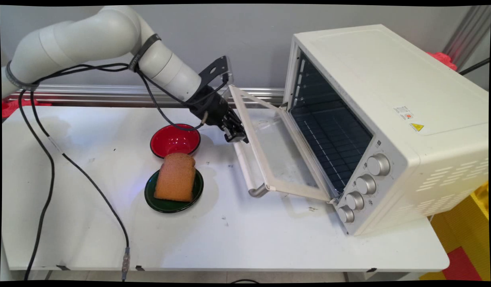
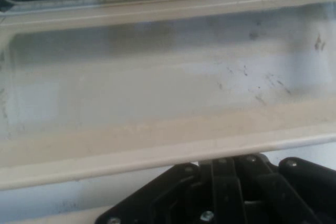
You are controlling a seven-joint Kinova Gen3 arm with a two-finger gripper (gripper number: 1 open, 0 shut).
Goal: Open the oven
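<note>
1. The tool (image 1: 235,133) sits at the upper edge of the toaster oven's (image 1: 389,119) lowered door (image 1: 277,153), right by the door handle (image 1: 245,167). In the hand view the door frame (image 2: 157,150) runs across just above the tool's black linkage (image 2: 226,192). The tool is shut.
2. The door hangs part open, tilted down toward the worktop (image 1: 229,239). The oven rack (image 1: 329,139) shows inside the dark cavity.
3. Near the tool, on the arm's side, a red bowl (image 1: 175,140) stands empty. Just in front of it a green plate (image 1: 169,203) carries a slice of bread (image 1: 175,177) that lies on it.
4. Possible trouble: if contact on the handle is shallow, the door could slip away and swing. The light oven could also shift on the smooth worktop if it is pulled sideways.
5. The black cables (image 1: 46,167) hang from the arm and trail over the worktop, so they could sweep the bowl or shift the bread.
6. The worktop is white, smooth and lightly scuffed. A grey wall (image 1: 237,40) with a metal rail (image 1: 109,93) stands behind it, and yellow and red flooring (image 1: 464,247) shows at the lower right.
</note>
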